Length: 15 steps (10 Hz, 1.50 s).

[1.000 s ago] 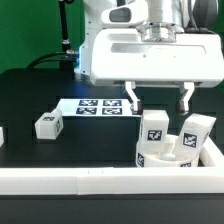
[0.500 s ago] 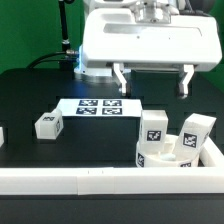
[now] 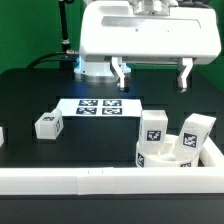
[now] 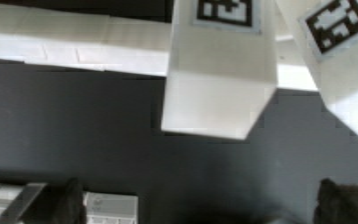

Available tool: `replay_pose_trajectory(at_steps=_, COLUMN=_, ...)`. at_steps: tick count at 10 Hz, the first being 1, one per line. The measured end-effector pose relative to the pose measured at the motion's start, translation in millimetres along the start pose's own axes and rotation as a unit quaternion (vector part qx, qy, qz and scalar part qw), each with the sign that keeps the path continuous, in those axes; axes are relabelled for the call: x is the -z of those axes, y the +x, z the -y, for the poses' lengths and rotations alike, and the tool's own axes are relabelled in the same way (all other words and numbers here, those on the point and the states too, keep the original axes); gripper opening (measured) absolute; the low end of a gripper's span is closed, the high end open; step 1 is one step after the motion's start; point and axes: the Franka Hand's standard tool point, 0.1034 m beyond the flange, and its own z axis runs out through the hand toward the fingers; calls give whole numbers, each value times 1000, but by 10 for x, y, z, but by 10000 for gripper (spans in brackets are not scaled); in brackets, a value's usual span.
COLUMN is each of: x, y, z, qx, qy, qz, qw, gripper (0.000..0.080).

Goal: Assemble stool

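Note:
The white seat disc lies at the exterior view's right front, against the white rail. Two white tagged legs stand at it, one upright toward the middle and one at a slant to the right. A third leg lies alone at the left. My gripper is open and empty, high above the table and behind the disc. In the wrist view the two standing legs show ahead of the gripper, whose dark fingertips stand wide apart.
The marker board lies flat on the black table under the gripper; a corner of it shows in the wrist view. A long white rail runs along the front edge and also shows in the wrist view. A white piece sits at the left edge.
The gripper has risen straight up away from the table, still open and empty. The stool parts have not moved.

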Motion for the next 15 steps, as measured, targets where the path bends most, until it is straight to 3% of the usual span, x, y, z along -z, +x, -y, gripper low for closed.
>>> replay_pose_trajectory(at_steps=1, x=-58, y=-103, z=94, qx=-1, qy=19, qz=63, qw=998, gripper=649)
replay_pose_trajectory(at_steps=2, x=-63, y=-56, z=157, qx=0, qy=37, qz=112, qw=993, gripper=649)
replay_pose_trajectory(at_steps=4, x=-31, y=-116, z=250, qx=-9, qy=59, qz=218, qw=974, gripper=649)
replay_pose_trajectory(at_steps=6, x=-46, y=-123, z=262, qx=-5, qy=73, qz=311, qw=948, gripper=649)
replay_pose_trajectory(at_steps=7, x=-96, y=-82, z=233, qx=-6, qy=74, qz=328, qw=942, gripper=649)
replay_pose_trajectory(at_steps=8, x=-156, y=4, z=192, qx=-7, qy=68, qz=305, qw=950, gripper=649)
replay_pose_trajectory(at_steps=11, x=-214, y=39, z=78, qx=-9, qy=60, qz=285, qw=957, gripper=649)
replay_pose_trajectory(at_steps=15, x=-232, y=-3, z=54, qx=-12, qy=59, qz=288, qw=956, gripper=649)
